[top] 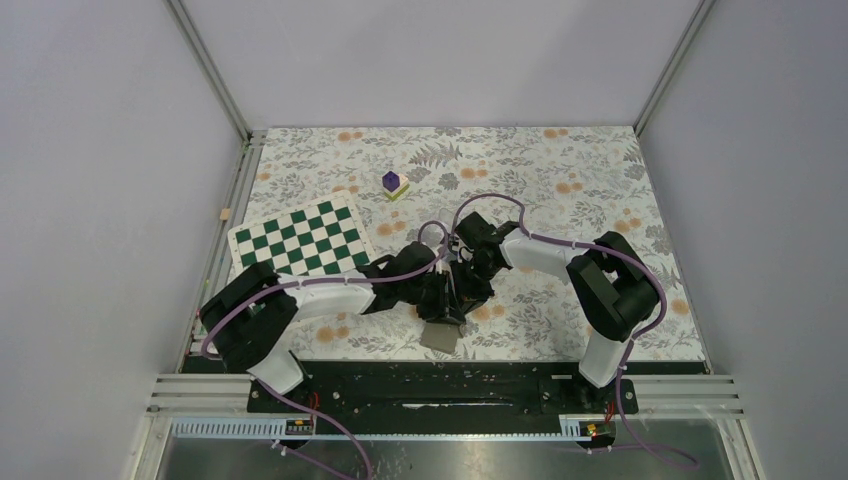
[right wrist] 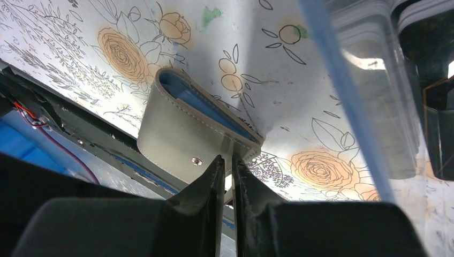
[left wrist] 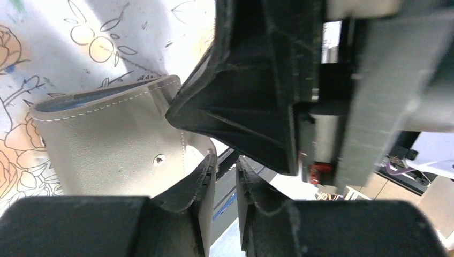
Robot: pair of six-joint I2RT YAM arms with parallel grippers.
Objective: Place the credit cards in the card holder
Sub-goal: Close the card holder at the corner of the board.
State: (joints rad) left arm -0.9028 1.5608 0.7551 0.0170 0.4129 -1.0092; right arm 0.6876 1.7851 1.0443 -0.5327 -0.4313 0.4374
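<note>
The card holder point(right wrist: 179, 136) is a grey-brown folded wallet with a pale blue inside and a small metal snap. It hangs just above the flowered table near its front edge point(top: 440, 336). My right gripper point(right wrist: 228, 160) is shut on the stitched edge of the card holder beside the snap. My left gripper point(left wrist: 226, 168) sits right next to the holder's cover point(left wrist: 112, 144). Its jaws stand slightly open with nothing between them. The right gripper's black body point(left wrist: 251, 91) fills the space just above the left fingers. The credit cards are out of view.
A clear plastic box point(right wrist: 385, 107) stands close behind the right gripper. A green and white checkered board point(top: 300, 240) lies at the left. A purple cube point(top: 391, 182) sits on a small block at the back. The black base rail point(top: 430, 385) runs just in front of the holder.
</note>
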